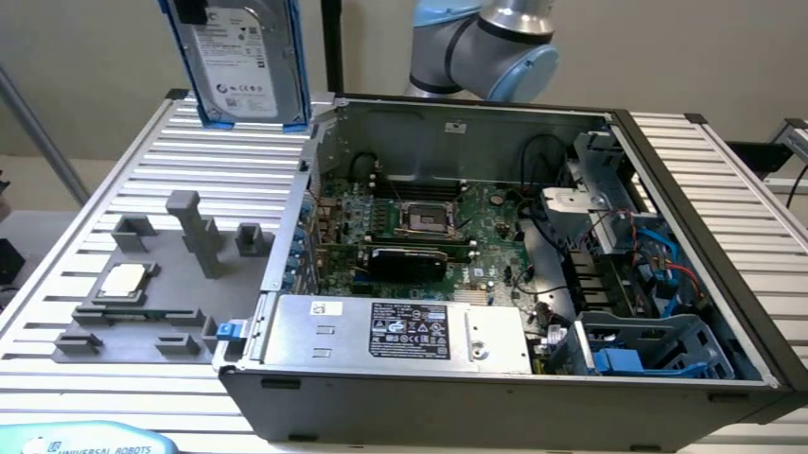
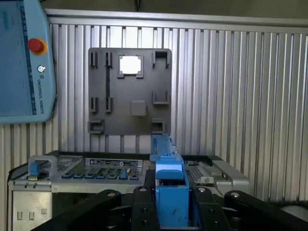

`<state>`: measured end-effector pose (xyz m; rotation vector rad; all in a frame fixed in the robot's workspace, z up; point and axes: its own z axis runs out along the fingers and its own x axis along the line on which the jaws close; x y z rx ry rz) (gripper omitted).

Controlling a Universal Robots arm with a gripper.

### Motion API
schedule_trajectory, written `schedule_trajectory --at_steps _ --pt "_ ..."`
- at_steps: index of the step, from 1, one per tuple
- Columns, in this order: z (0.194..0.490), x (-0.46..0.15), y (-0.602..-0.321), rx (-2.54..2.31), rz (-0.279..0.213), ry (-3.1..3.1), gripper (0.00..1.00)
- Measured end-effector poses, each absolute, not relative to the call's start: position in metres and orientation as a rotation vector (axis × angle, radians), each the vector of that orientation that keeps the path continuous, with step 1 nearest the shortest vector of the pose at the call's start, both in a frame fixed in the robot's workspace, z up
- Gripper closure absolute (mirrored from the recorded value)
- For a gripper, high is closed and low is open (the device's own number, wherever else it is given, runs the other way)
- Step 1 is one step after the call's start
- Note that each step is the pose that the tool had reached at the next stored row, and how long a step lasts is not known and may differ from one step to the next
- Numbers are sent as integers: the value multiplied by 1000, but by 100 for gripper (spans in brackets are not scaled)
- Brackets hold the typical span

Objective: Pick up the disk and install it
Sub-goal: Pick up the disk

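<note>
The black gripper point(image 2: 171, 211) has its fingers clamped on the silver-grey metal disk point(image 1: 240, 66) in its bright blue plastic frame. It holds the disk upright and high at the exterior view's far left, probably to clear the open dark-grey computer case point(image 1: 505, 402).

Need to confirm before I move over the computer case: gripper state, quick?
Gripper: closed, holding the disk, a hard drive in its blue frame.

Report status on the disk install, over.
Gripper shut on flat silver-grey metal disk in blue plastic frame. Disk aloft, upright, above ribbed metal table and open grey computer case. Not yet installed.
</note>
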<state>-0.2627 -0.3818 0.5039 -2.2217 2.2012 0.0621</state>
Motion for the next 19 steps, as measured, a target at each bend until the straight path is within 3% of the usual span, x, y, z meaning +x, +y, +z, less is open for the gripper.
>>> schedule_trajectory --at_steps 19 --pt "506 -176 -397 -2212 84 2191 67"
